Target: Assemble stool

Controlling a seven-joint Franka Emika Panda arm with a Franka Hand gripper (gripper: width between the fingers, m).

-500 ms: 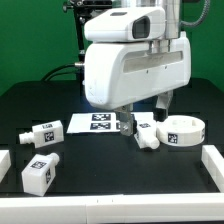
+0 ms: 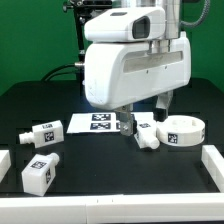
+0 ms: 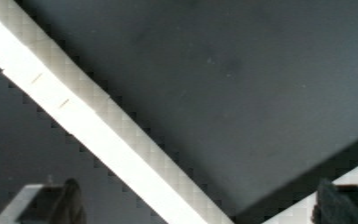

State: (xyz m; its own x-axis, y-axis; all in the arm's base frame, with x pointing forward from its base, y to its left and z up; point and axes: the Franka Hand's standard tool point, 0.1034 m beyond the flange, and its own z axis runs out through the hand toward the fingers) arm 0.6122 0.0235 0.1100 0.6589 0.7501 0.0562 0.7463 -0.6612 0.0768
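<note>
The stool (image 2: 180,131) lies in loose pieces on the black tabletop (image 2: 100,170), with nothing joined. Its seat ring (image 2: 186,127) sits flat toward the exterior view's right, and the middle leg (image 2: 147,138) lies just beside it toward the centre. Two more blocky legs lie well apart on the exterior view's left: the far leg (image 2: 42,133) and the near leg (image 2: 38,176). The marker board (image 2: 98,122) lies between the far leg and the middle leg. The bulky white robot arm (image 2: 135,65) hangs over the centre and both claw fingers show below it in that view. In the wrist view the claw (image 3: 197,205) stands wide, its fingertips (image 3: 51,200) far apart with nothing between them. Below it are only dark tabletop and two slanting white strips (image 3: 105,130); what those strips belong to cannot be told. The parts look like hard, stiff plastic, probably light and not fragile. Their smooth faces seem likely to slip or twist in a loose pinch, and a nudge could send them skidding. A leg is best taken across two flat parallel sides near its middle. The ring looks too broad to span, so its wall is the better hold, one finger inside and one outside.
</note>
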